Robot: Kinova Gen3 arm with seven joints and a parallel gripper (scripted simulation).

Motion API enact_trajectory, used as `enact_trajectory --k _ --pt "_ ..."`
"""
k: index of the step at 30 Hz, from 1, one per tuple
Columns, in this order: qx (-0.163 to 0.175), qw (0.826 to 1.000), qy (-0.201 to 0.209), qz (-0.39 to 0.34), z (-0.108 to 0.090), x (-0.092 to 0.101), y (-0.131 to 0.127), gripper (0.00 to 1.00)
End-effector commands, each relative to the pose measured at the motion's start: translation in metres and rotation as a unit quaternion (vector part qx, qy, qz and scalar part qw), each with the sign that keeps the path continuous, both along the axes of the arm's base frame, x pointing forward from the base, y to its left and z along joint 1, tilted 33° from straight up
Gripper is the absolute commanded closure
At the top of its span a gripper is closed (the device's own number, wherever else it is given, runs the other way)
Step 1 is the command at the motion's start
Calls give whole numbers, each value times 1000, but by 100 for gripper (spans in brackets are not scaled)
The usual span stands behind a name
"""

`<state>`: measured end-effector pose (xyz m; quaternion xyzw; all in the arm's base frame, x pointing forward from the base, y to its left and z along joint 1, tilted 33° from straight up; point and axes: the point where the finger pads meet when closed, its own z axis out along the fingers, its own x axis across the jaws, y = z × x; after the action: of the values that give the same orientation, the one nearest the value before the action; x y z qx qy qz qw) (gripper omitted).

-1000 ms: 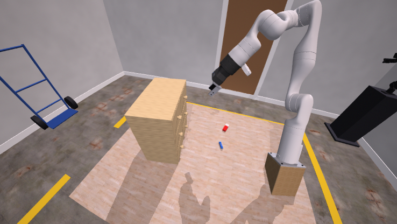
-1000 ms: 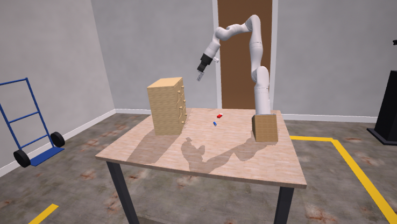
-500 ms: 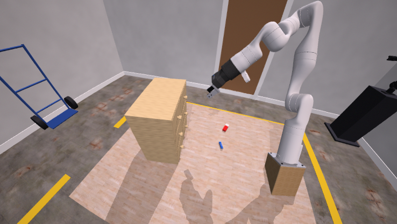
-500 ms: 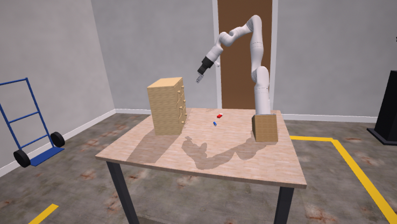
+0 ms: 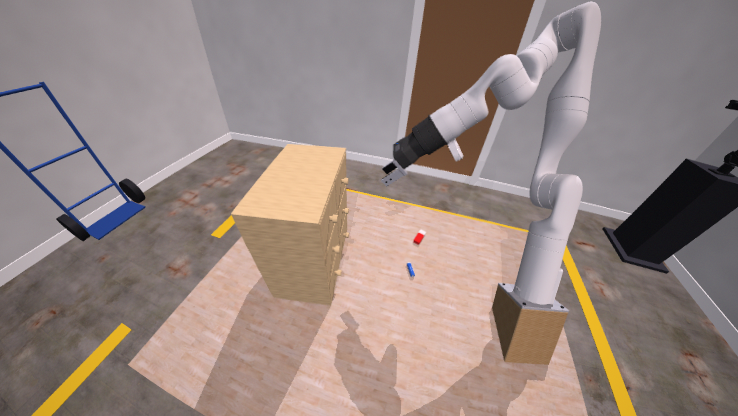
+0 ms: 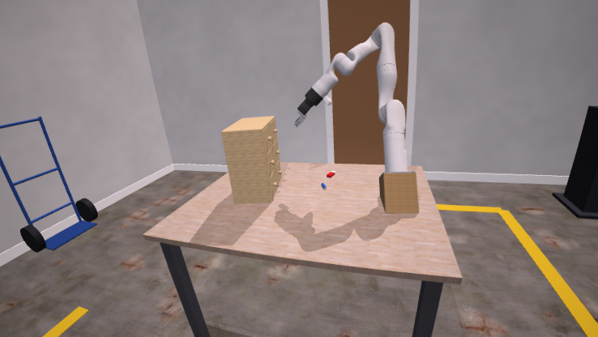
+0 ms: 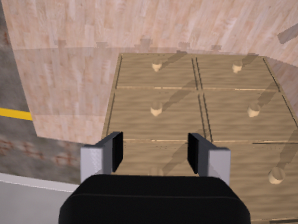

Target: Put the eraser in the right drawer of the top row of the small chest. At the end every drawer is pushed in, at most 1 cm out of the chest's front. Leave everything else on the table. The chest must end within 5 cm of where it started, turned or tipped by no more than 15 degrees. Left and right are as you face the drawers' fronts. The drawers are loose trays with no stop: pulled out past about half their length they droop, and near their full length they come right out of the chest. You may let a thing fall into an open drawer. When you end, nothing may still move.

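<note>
Six drawer fronts face the arm's base [image 5: 537,335] [image 6: 401,192] from the wooden chest [image 5: 289,180] [image 6: 251,163] [image 7: 135,125] at the left; all appear pushed in. The target drawer is at the top of the far column in the top view, which is the right column when facing the fronts. Its knob [image 5: 344,180] [image 6: 275,130] [image 7: 156,171] is partly masked by the pincer's body in the wrist view.

Next, to the right of the chest, the pincer [image 5: 388,174] [image 6: 299,120] [image 7: 155,146] is in the air, fingers spread, with nothing between them. It is apart from the chest and inclined down towards the fronts. In the wrist view, the knob lies between the two finger lines, close to centre. The governing relation is therefore knob ahead of pincer; the next motion should be an advance along that line, judged as preparation for opening the drawer. The later pull should be straight and short, as the loose tray may droop.

Further right, on the table [image 5: 444,310] [image 6: 356,259] [image 7: 75,30], lie the blue stick [image 5: 410,269] [image 6: 323,185] and, beyond it, the red-and-white eraser [image 5: 419,237] [image 6: 331,174]. The eraser lies below the pincer and nearer the base, its long axis running roughly along the chest's front.
</note>
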<state>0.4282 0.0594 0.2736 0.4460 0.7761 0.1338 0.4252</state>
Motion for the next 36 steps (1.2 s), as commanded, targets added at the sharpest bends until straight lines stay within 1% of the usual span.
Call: enact_trajectory --k 1,14,36 --pt "0 1000 -2 2 -1 0 -1 0" --pt "5 1000 -18 12 -5 4 -2 0" --pt "8 999 -26 19 -8 5 -3 0"
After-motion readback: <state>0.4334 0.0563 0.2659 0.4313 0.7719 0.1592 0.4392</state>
